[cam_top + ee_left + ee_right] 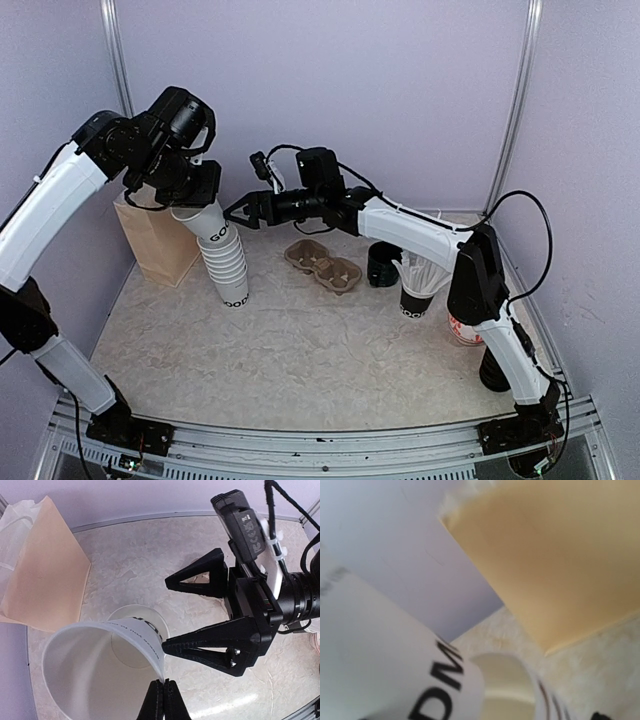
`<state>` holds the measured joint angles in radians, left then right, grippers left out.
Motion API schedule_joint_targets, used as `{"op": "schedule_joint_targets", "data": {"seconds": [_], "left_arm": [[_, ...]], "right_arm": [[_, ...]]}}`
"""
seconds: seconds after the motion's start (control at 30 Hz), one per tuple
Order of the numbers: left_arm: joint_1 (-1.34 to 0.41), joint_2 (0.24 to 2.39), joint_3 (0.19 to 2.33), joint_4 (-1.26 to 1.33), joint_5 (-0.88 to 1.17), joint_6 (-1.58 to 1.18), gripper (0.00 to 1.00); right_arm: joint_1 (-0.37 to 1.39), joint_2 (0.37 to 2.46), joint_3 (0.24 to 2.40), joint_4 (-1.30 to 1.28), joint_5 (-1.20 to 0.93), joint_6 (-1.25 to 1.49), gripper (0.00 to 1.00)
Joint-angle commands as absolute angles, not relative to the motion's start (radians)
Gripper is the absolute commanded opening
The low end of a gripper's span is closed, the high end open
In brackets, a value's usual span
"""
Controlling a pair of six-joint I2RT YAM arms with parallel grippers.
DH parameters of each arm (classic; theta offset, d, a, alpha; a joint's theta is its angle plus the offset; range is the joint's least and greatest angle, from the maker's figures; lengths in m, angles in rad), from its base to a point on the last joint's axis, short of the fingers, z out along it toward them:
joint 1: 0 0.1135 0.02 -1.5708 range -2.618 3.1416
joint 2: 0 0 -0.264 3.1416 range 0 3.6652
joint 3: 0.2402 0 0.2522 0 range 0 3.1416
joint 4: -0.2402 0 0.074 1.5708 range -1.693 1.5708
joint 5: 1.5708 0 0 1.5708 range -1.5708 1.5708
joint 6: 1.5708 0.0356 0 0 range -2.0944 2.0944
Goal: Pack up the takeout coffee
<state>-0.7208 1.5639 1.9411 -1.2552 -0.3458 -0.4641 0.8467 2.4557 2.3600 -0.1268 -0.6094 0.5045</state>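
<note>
White tapered paper cups with black lettering (232,275) stood nested and leaning at 10 o'clock on the pale mottled counter (300,360). A tan paper bag (150,240) stood at their 9 o'clock. The left hand (162,692) was pinched closed on the rim of the tilted topmost cup (95,665). The right hand (166,614), jaws spread wide and empty, hovered at that cup's 3 o'clock. A brown moulded cardboard tray (322,265) lay at the stack's 3 o'clock.
</note>
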Motion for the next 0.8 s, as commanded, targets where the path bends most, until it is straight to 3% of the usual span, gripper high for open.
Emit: {"op": "schedule_joint_targets", "data": {"seconds": [0.0, 0.23, 0.47, 0.57, 0.77], "left_arm": [[-0.741, 1.564, 2.011, -1.302, -0.407, -0.479, 0.00], [-0.834, 1.519, 2.039, -1.251, -0.397, -0.447, 0.00], [-1.033, 1.460, 1.889, -1.107, -0.324, -0.312, 0.00], [-1.093, 1.473, 1.806, -1.038, -0.284, -0.270, 0.00], [-1.217, 1.607, 1.735, -0.982, -0.328, -0.194, 0.00]], "right_arm": [[0.833, 2.418, 2.434, -0.170, -0.563, 0.346, 0.96], [0.766, 2.213, 2.323, -0.253, -0.622, 0.174, 0.96], [0.632, 1.775, 1.902, -0.293, -0.824, -0.086, 0.94], [0.600, 1.604, 1.758, -0.453, -0.918, -0.307, 0.94], [0.579, 1.325, 1.521, -0.821, -0.839, -0.671, 0.84]]}}
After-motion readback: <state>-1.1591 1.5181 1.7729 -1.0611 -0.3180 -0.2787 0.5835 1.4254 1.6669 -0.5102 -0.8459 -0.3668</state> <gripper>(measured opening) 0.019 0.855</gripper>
